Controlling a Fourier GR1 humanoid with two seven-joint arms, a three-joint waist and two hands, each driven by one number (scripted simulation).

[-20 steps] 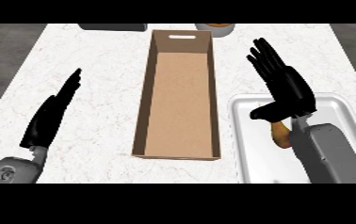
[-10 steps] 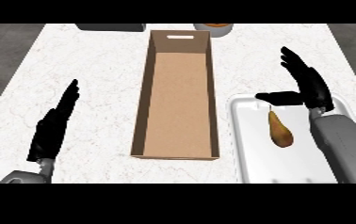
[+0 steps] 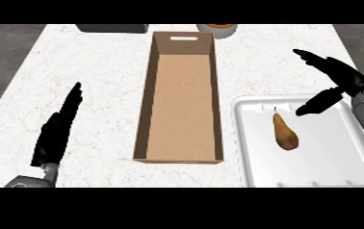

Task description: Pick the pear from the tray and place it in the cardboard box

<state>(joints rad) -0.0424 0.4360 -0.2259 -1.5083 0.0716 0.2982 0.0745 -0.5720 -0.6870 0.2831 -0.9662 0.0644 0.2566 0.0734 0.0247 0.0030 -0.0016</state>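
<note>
Pear point(image 3: 285, 132) found lying on its side in the white tray point(image 3: 249, 141) at near right, stem end toward the far side, untouched and near the tray's middle. Cardboard box point(image 3: 182, 103) standing open just left of the tray, long axis running near to far, interior bare, slot handle at its far end. Right hand point(image 3: 334, 81) noted above the tray's far right corner, fingers straight and spread away from the thumb, holding nothing; thumb pointing down toward the tray, apart from the pear. Left hand point(image 3: 58, 129) resting at near left on the marble counter point(image 3: 92, 69), fingers straight and pressed together, edge-on, well clear of the box. Step in hand judged to be the approach to the pear; grasp not yet made. Recommended: bring the right hand leftward and down over the pear's wider near half, fingers and thumb astride its width, not its length, closing only once both sides are bracketed. Risk judged: rolling on the smooth tray if nudged from one side. Dark object point(image 3: 113, 28) and round container point(image 3: 217, 29) at the far edge not involved.
</note>
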